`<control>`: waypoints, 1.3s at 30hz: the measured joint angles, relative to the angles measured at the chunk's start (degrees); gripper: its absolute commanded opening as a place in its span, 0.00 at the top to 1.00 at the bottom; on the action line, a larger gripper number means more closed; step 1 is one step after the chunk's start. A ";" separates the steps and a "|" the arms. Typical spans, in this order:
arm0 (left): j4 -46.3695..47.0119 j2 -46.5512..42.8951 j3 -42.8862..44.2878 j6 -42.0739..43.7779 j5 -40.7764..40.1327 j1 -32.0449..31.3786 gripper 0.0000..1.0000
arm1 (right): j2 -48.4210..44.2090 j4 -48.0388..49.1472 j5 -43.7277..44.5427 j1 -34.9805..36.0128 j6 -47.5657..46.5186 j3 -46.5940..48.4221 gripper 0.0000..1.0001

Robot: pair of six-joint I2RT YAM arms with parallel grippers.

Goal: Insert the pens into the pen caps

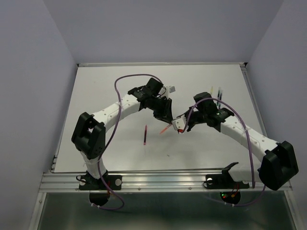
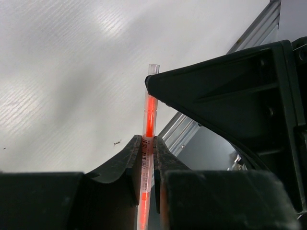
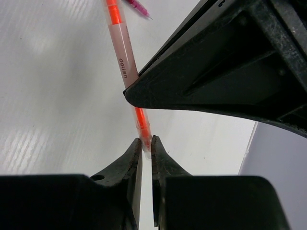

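**Q:** Entry one, orange-red pen [image 2: 149,115]. Where is it?
**A:** Held above the bench [image 1: 110,76], bridging both tools. The left tool [image 2: 147,141] is clamped on the barrel at a barcode label [image 2: 145,160]. The right tool [image 3: 145,143], its jaws almost touching, pinches the pen's clear end [image 3: 145,143].
**Q:** Anything obscured?
**A:** In each wrist view the other tool covers part of the barrel. Whether the clear end is cap or barrel cannot be told. The barcode digits are too small to read.
**Q:** Markings?
**A:** A printed word [image 3: 123,67] on the barrel reads "deli".
**Q:** Other stock?
**A:** A maroon pen [image 1: 145,134] lies flat on the bench, near and left of the tools. Further pens [image 1: 219,93] lie far right.
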 measured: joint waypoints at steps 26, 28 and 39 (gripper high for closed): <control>4.00 0.07 -1.42 -1.44 0.04 -0.72 1.00 | -2.29 0.59 -0.79 -1.16 3.61 -0.35 0.99; 3.96 0.42 -1.29 -2.01 -0.81 -1.16 1.00 | -2.40 0.31 -0.85 -1.18 2.73 -0.35 0.99; 17.73 5.77 1.11 -5.68 -11.67 -1.92 1.00 | -0.46 -3.45 -15.41 2.73 -2.43 3.58 0.99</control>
